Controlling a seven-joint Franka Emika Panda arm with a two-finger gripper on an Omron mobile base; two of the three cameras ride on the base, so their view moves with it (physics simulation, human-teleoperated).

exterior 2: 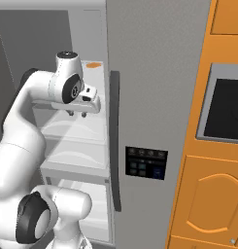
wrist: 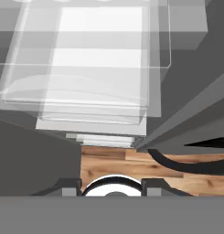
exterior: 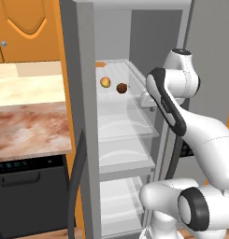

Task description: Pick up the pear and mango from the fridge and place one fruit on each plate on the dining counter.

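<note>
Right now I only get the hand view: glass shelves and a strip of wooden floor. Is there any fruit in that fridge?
Observer: Yes. In the left base view the mango and the pear sit side by side on an upper glass shelf.
Operator: Is the claw holding one of them?
Observer: No. The right base view shows the claw pointing down inside the fridge, open and empty, touching neither fruit.
Operator: Anything else beside it?
Observer: A second, shut door with a dark control panel stands to the right of the opening.
</note>
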